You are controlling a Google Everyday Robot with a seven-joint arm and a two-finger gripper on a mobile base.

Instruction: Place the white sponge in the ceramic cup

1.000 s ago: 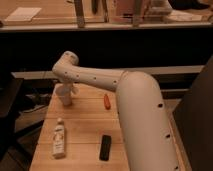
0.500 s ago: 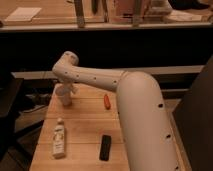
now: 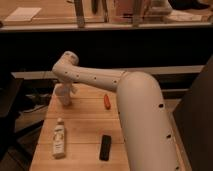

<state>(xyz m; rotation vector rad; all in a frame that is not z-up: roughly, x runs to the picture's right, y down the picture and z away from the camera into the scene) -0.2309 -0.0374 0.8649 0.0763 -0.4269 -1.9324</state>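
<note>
The ceramic cup [image 3: 63,98], small and white, stands at the far left corner of the wooden table [image 3: 85,125]. My white arm reaches across from the right and bends down over it. The gripper [image 3: 66,89] hangs at a slant at the cup's rim and covers its top. The white sponge is hidden from this view; I cannot tell whether it is in the gripper or in the cup.
A long white bottle with a label [image 3: 59,139] lies near the front left. A black bar-shaped object [image 3: 105,147] lies at the front middle, and a small orange item [image 3: 106,101] sits mid-table. A dark chair [image 3: 9,115] stands left of the table.
</note>
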